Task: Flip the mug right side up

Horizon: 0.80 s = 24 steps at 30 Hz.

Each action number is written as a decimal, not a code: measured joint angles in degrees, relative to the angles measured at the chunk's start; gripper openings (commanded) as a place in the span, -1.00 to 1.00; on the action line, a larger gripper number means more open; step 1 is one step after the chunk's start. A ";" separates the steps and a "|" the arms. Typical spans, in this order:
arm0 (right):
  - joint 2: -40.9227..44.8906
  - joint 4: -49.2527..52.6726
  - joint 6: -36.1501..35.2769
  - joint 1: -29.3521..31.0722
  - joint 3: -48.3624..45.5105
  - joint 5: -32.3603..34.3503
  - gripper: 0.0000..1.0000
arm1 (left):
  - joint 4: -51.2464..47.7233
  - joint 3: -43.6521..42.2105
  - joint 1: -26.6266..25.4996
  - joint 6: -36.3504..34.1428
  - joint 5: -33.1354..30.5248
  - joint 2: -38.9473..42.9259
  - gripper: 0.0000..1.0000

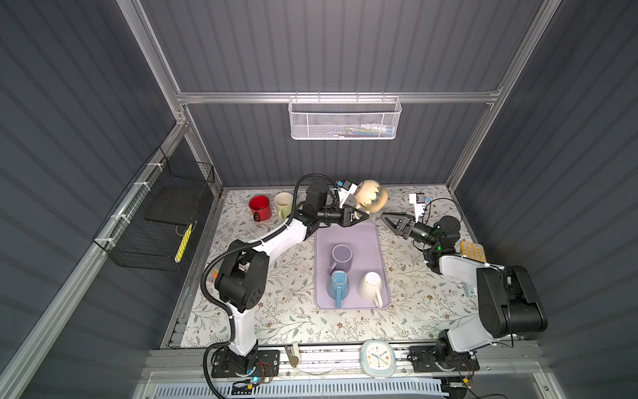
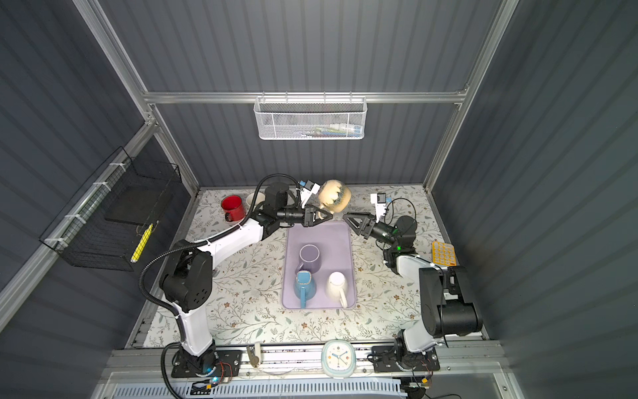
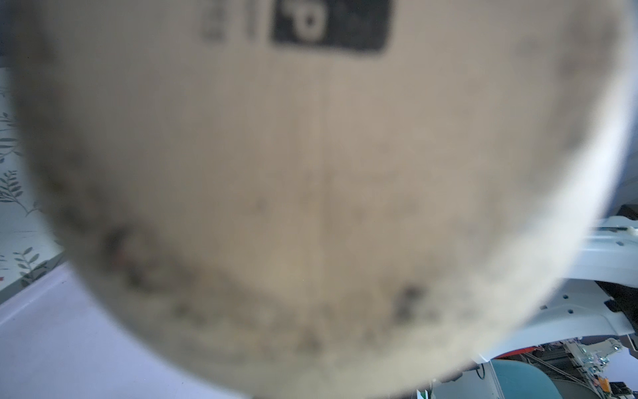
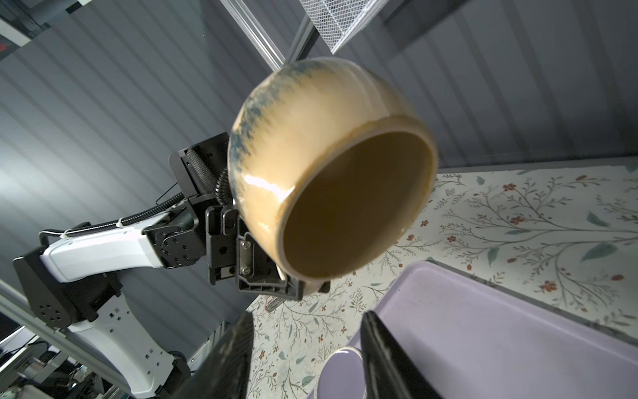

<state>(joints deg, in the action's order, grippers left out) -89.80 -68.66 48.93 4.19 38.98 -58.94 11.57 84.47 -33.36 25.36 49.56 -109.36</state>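
Note:
The mug [image 1: 371, 200] [image 2: 334, 198] is round, tan-glazed, with blue streaks. It hangs in the air over the far end of the lilac tray [image 1: 348, 235]. My left gripper [image 1: 362, 216] [image 2: 326, 217] is shut on its handle from the left. The mug lies tilted on its side. Its blurred base [image 3: 310, 172] fills the left wrist view, and its open mouth [image 4: 355, 214] faces the right wrist camera. My right gripper [image 1: 386, 217] [image 2: 347, 218] [image 4: 307, 317] stands open just right of the mug, apart from it, with nothing between its fingers.
On the tray stand a purple mug [image 1: 341, 257], a blue mug [image 1: 338, 285] and a white mug [image 1: 371, 285]. A red mug [image 1: 260, 207] and a cream mug [image 1: 283, 203] sit at the back left. A yellow block [image 1: 473, 251] lies right, a clock [image 1: 378, 357] in front.

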 measured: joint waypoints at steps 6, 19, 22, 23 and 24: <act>-2.23 -5.25 2.99 0.83 2.97 -0.72 0.06 | 0.98 0.00 -0.48 1.09 0.26 0.00 -0.90; -5.20 -12.04 7.34 2.19 6.40 -1.09 0.00 | 3.02 0.00 -1.22 4.13 0.66 -0.02 -0.91; -5.51 -12.70 7.96 2.73 7.19 -1.07 -0.04 | 4.31 0.00 -1.49 4.96 0.68 -0.04 -0.92; -5.51 -12.96 8.13 2.86 7.34 -1.09 -0.05 | 4.66 0.00 -1.51 5.18 0.72 -0.04 -0.92; -5.51 -13.16 8.15 3.06 7.50 -1.05 -0.05 | 4.90 0.00 -1.62 5.33 0.81 -0.04 -0.91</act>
<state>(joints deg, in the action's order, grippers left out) -95.31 -81.82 57.08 7.25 46.48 -59.99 16.47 84.47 -34.98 30.70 50.37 -109.40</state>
